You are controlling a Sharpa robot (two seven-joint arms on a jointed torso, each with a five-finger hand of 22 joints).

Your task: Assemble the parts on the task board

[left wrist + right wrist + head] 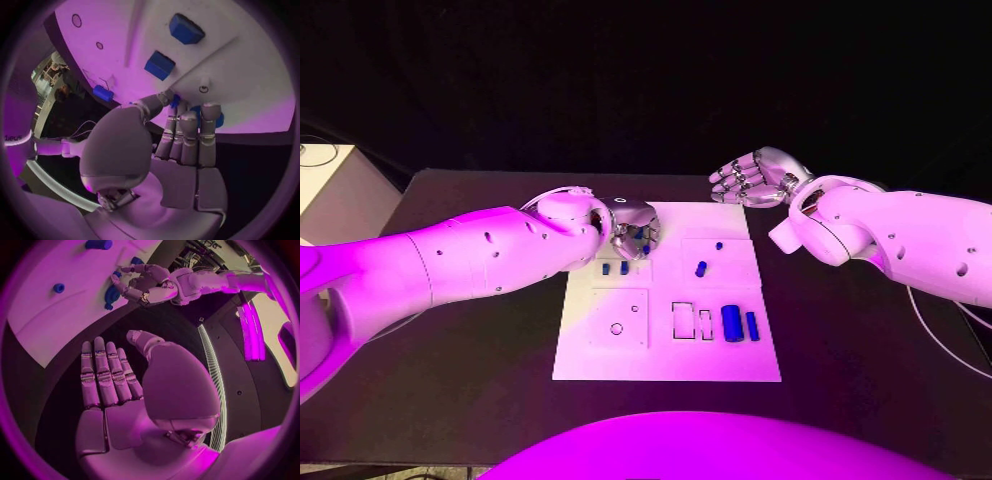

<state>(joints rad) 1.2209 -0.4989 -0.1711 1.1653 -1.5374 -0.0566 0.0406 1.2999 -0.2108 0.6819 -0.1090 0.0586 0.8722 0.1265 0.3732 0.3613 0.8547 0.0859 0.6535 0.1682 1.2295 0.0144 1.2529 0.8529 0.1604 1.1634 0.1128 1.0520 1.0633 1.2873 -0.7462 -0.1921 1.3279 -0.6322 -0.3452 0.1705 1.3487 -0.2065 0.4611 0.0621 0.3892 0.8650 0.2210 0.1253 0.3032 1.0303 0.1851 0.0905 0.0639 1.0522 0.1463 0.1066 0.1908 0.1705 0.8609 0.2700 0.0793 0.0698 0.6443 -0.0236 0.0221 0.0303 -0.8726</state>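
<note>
Here the task board (668,340) lies flat in the middle of the black table (473,400), a white plate with outlined recesses. Blue parts sit on it: two cylinders lying (731,323) side by side near its right edge, a small piece (701,268) further up beside a tiny blue dot (718,244), and two small blocks (615,268) close together in its upper left section.

The left robot hand (632,228) hangs over the board's upper left corner, its fingers (187,135) pointing down and held close together. In the left wrist view a small blue part (175,99) sits between the thumb tip and the nearest finger; it looks pinched there, though the contact is hard to see clearly. Another blue part (218,119) shows just behind the fingertips, and the two blocks (160,65) lie on the board beyond.

The right robot hand (750,180) hovers off the board past its upper right corner, over the table, holding nothing, fingers (103,375) straight with the thumb apart.
</note>
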